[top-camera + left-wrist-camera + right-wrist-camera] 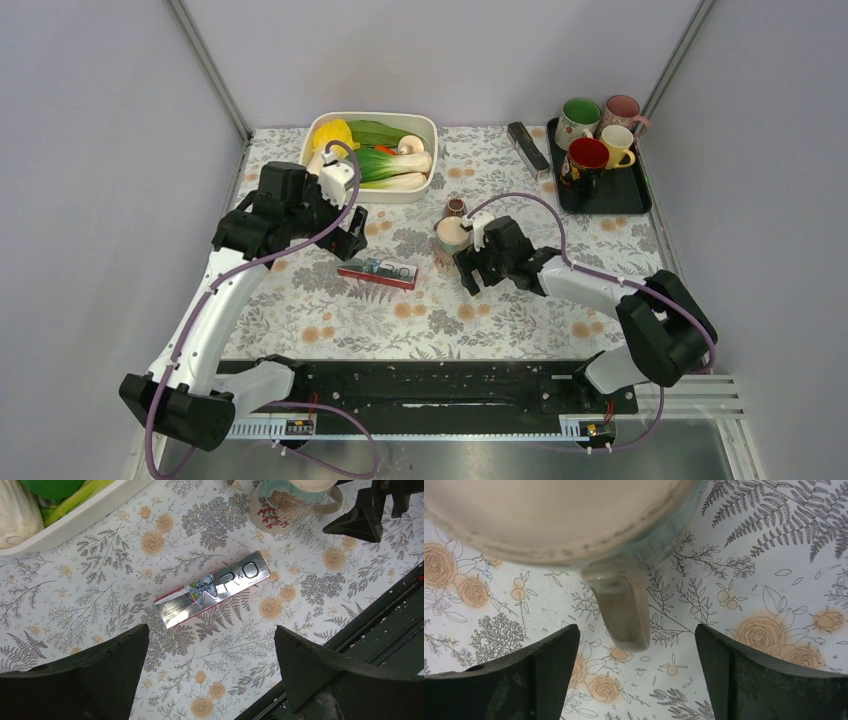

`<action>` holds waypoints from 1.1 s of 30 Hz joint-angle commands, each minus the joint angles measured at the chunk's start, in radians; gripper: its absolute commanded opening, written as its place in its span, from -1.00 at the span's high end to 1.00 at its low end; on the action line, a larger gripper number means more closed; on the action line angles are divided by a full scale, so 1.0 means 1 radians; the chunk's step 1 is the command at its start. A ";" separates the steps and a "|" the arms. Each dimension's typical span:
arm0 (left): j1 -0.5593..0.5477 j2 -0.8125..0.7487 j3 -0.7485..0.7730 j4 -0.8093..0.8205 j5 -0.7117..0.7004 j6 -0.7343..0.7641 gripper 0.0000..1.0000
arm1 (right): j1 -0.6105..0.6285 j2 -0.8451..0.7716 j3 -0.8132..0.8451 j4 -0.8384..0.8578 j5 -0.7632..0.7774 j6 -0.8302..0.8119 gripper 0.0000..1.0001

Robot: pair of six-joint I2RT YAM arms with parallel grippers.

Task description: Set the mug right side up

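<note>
Floral cloth [520, 320] is spread over the table, which is enclosed by grey walls. The mug [449, 243] is stood near the middle, its flat cream face turned up, its mouth down on the cloth. It is seen from the left wrist at the upper edge [287, 502]. The right gripper [466, 268] is held just beside it with its fingers spread and nothing between them [636, 630]. The mug's handle [621, 610] is pointed into the gap, ahead of the tips and untouched. The left gripper [352, 236] is held released above a mint box [212, 590], well left of the mug. A dish [425, 125] of vegetables and a tray [640, 200] of mugs are set at the far edge.
</note>
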 commanded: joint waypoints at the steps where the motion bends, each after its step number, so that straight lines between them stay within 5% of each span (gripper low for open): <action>1: 0.007 -0.033 -0.012 0.046 0.005 -0.013 -0.98 | 0.011 0.037 0.049 0.105 0.035 0.030 -0.79; 6: 0.007 -0.031 -0.019 0.050 0.015 -0.018 -0.98 | 0.011 0.052 0.070 0.131 -0.018 0.025 -0.01; 12: 0.007 -0.036 -0.026 0.049 0.020 -0.016 -0.98 | 0.011 0.101 0.086 0.145 0.003 -0.001 0.03; 16: 0.007 -0.041 -0.032 0.050 0.021 -0.014 -0.98 | 0.011 0.097 0.103 0.124 -0.026 -0.004 0.85; 18: 0.006 -0.043 -0.035 0.050 0.023 -0.013 -0.98 | 0.011 0.065 0.105 0.122 -0.063 0.007 1.00; 27: -0.004 -0.034 0.040 -0.080 -0.001 0.136 -0.98 | -0.012 -0.149 0.235 0.051 -0.419 0.334 1.00; 33: -0.004 -0.225 0.051 -0.357 -0.190 0.746 -0.98 | -0.028 -0.237 0.265 0.181 -0.621 0.541 1.00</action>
